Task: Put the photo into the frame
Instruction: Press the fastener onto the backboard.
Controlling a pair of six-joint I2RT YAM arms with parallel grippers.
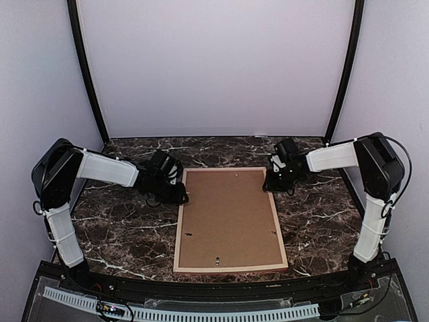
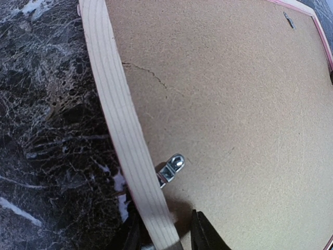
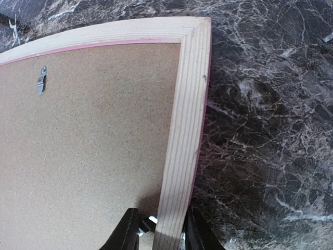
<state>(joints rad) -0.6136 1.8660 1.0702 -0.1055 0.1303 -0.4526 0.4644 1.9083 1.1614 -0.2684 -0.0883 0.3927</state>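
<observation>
The frame [image 1: 231, 268] lies face down on the marble table, pale wood reverse up, with a thin pink edge showing. The brown backing board [image 1: 230, 215] sits inside it. The photo is hidden. My left gripper [image 1: 179, 194] straddles the left rail near the far corner. In the left wrist view [image 2: 164, 234] its jaws are open, with a gap between the inner finger and the rail [image 2: 114, 104]. My right gripper [image 1: 270, 184] straddles the right rail [image 3: 182, 125] near the far right corner. It is open in the right wrist view [image 3: 161, 232], its outer finger close against the wood.
Small metal clips sit along the inner edge of the frame: one by the left fingers [image 2: 171, 167], one on the far rail [image 3: 40, 80]. Dark marble table [image 1: 120, 228] surrounds the frame. White walls close off the back and both sides.
</observation>
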